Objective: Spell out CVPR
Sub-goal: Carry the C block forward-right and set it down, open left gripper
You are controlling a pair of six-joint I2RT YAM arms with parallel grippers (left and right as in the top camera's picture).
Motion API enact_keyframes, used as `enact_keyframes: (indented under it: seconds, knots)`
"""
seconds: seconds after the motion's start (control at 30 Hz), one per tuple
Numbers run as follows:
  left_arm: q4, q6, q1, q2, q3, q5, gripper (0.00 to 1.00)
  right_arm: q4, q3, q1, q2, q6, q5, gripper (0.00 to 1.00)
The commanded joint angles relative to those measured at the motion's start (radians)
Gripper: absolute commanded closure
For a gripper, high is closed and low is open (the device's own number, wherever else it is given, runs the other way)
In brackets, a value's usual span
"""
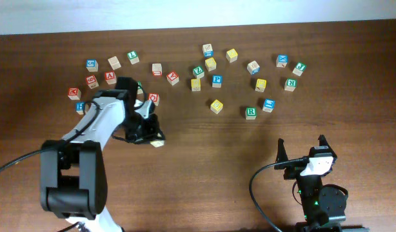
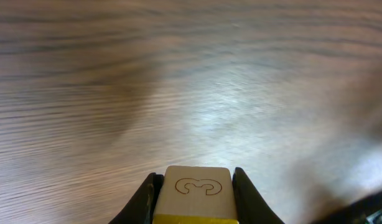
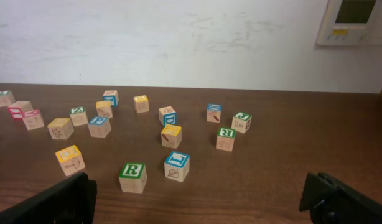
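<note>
Grained wood table (image 2: 178, 74); left jaws clamp cubic block (image 2: 194, 193).

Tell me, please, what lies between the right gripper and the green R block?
Nothing: only bare table separates the right gripper from the green R block, clearest in the overhead view.

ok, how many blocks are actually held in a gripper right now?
1. A yellow-edged block is clamped in the left gripper, over bare table. The right gripper is open and empty, so nothing is hidden there.
</note>
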Motion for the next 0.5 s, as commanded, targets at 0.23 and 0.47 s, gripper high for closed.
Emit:
enact_keyframes:
  seconds: [0.23,0.47]
  knots:
    - [0.06,-0.296,-0.37,0.007,-0.012,-0.381,0.81,-0.007,-0.005,0.005,-0.006,0.004,0.002,0.02]
    - [0.098,-0.446,-0.448,0.008,-0.012,-0.453,0.75,-0.007,-0.005,0.005,-0.006,0.004,0.002,0.02]
